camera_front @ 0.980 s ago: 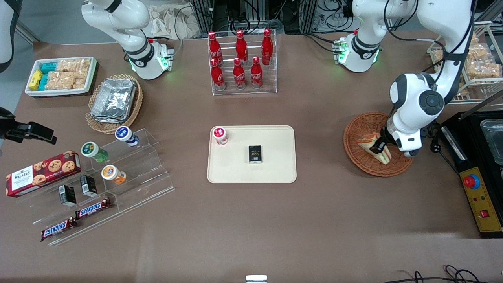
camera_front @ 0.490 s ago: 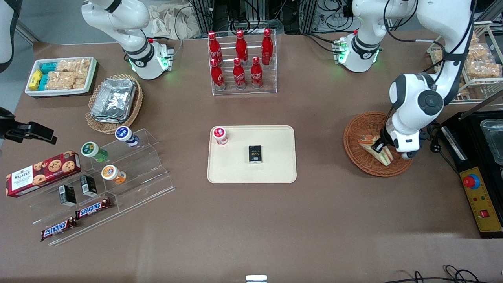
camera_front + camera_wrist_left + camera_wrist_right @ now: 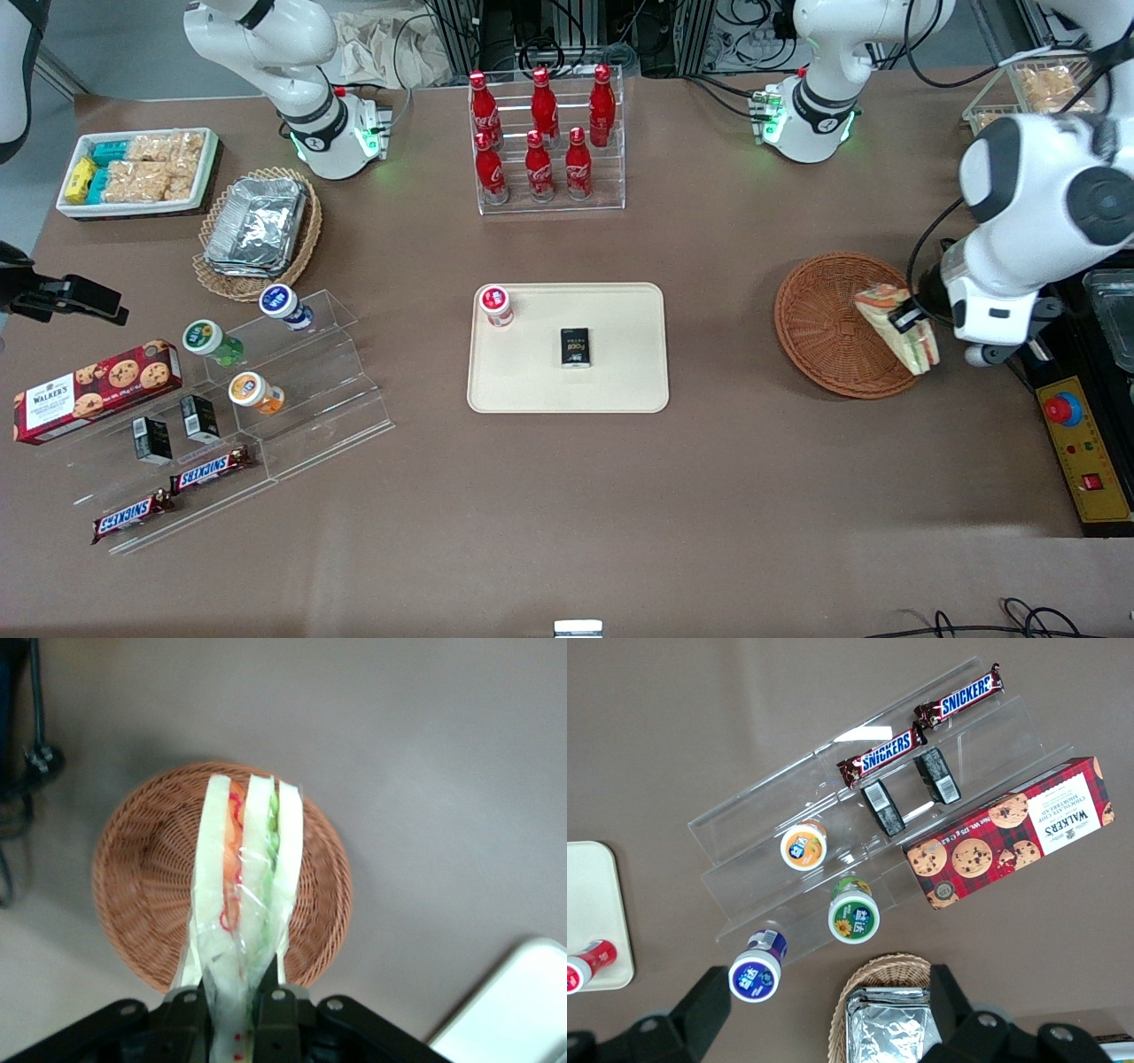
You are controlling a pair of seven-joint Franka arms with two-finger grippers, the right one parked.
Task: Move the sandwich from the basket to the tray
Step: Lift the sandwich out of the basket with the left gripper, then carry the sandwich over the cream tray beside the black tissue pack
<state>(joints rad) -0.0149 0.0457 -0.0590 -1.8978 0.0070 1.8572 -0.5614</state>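
Observation:
The sandwich (image 3: 899,335), a wrapped wedge with pale bread and green and orange filling, hangs in the air over the rim of the round orange-brown basket (image 3: 824,323) at the working arm's end. My left gripper (image 3: 905,316) is shut on it. In the left wrist view the gripper (image 3: 232,999) pinches the wedge's narrow end, and the sandwich (image 3: 244,859) stretches out above the empty basket (image 3: 142,877). The cream tray (image 3: 620,377) lies at the table's middle, and its corner (image 3: 518,1010) shows in the wrist view.
A red-capped small bottle (image 3: 496,305) and a small black box (image 3: 575,346) stand on the tray. A yellow control box with a red button (image 3: 1085,425) sits beside the basket at the table's end. A rack of red bottles (image 3: 545,142) stands farther from the camera.
The gripper has risen with the sandwich out of the basket and shifted toward the working arm's end of the table. The basket now lies empty.

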